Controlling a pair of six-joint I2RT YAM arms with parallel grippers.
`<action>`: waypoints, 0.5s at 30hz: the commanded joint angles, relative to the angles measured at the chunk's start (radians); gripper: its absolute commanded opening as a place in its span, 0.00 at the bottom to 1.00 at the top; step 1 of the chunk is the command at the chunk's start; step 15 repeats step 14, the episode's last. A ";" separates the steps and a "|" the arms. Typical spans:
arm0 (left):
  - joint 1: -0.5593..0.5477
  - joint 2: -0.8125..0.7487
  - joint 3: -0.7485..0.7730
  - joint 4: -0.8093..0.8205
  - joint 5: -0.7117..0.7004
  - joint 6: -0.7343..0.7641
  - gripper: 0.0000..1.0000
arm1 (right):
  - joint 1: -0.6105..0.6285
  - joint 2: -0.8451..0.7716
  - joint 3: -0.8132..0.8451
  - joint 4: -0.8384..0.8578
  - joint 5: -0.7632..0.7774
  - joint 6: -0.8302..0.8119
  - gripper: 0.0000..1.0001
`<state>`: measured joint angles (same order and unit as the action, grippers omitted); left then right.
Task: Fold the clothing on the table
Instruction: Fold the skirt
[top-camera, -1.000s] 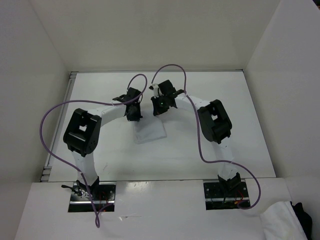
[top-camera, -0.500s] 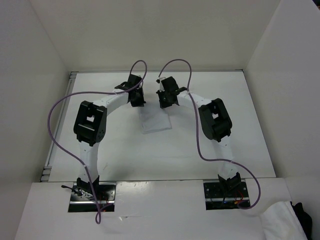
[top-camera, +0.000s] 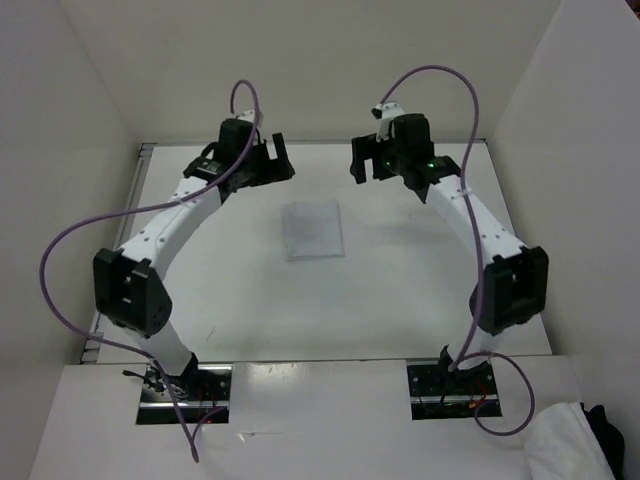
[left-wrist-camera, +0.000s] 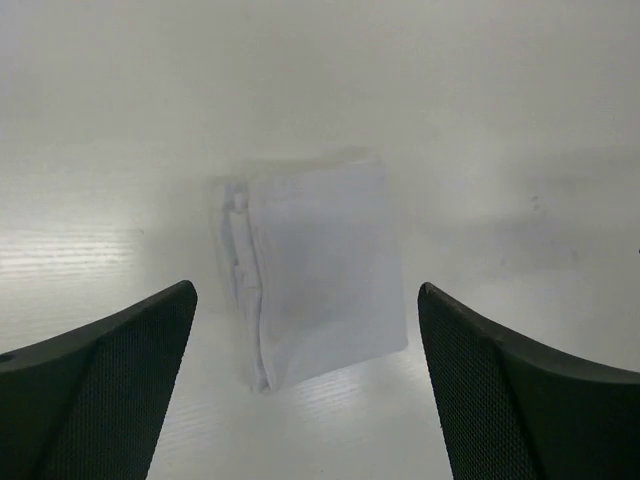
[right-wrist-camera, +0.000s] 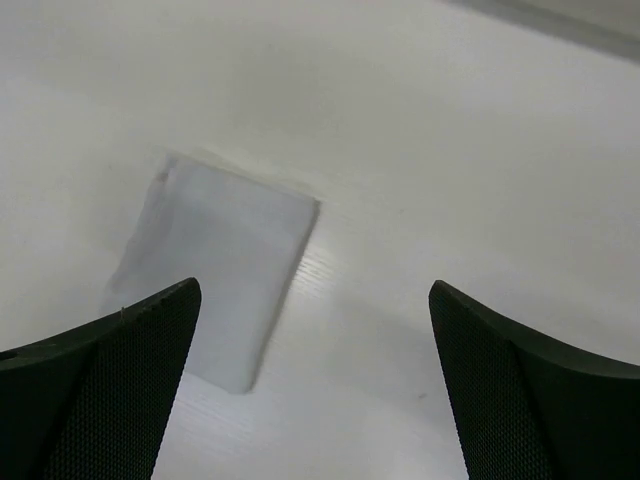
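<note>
White fabric, the clothing (top-camera: 313, 230) lies as a flat folded rectangle at the middle of the table (top-camera: 400, 290), touched by neither gripper. The left arm (top-camera: 160, 235) bows outward, its elbow near 8 o'clock of the garment. Its forearm slants up to the left gripper (top-camera: 283, 160), which hangs above the table at 11 o'clock with fingers spread wide around nothing. At 1 o'clock the right gripper (top-camera: 357, 165) mirrors it, fingers likewise parted and empty, its forearm running down to an elbow near 4 o'clock. Each wrist view shows the garment between its own fingers.
</note>
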<state>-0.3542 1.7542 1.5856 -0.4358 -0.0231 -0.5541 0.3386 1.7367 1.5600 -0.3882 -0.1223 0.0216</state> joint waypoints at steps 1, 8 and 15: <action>-0.023 -0.160 0.002 -0.085 0.020 0.048 0.99 | 0.014 -0.124 -0.131 -0.158 0.004 -0.109 0.99; -0.023 -0.415 -0.146 -0.198 -0.079 0.106 0.99 | -0.004 -0.546 -0.382 -0.115 0.078 -0.085 0.99; -0.023 -0.591 -0.245 -0.244 -0.153 0.141 0.99 | -0.039 -0.680 -0.393 -0.219 0.038 -0.069 0.99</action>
